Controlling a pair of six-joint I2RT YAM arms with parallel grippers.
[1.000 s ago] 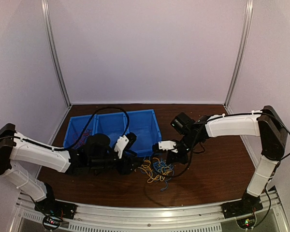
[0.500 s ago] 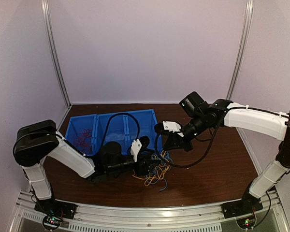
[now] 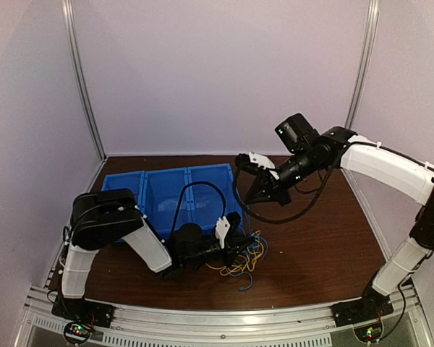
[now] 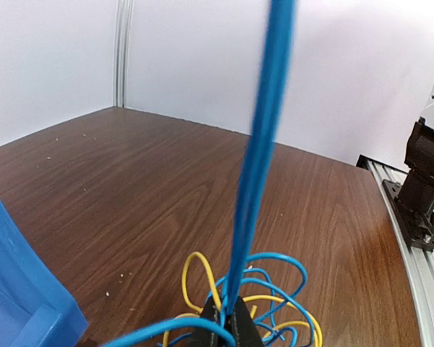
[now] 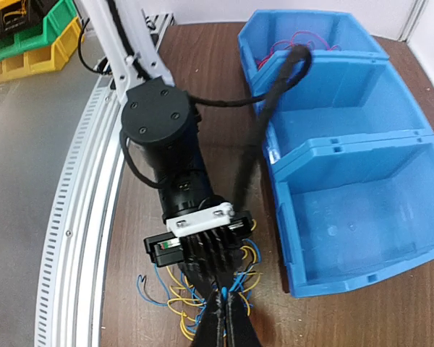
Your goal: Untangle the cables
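Top external: left claw (image 3: 239,242) low, perhaps gripping cables (image 3: 244,264); right claw (image 3: 252,196) raised.

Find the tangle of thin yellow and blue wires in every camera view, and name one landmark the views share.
Top external: tangle of thin yellow and blue wires low centre, just in front of the blue plastic bin.
Left wrist: bottom centre, two blue strands running straight up out of frame.
Right wrist: bottom edge, left of centre.
Shared landmark: the bin, lower left and upper right.

Table (image 4: 116,173): brown wood grain, satin (pale specks on it). Bins (image 5: 347,148): glossy blue plastic. Cables (image 4: 264,130): smooth sheathing.
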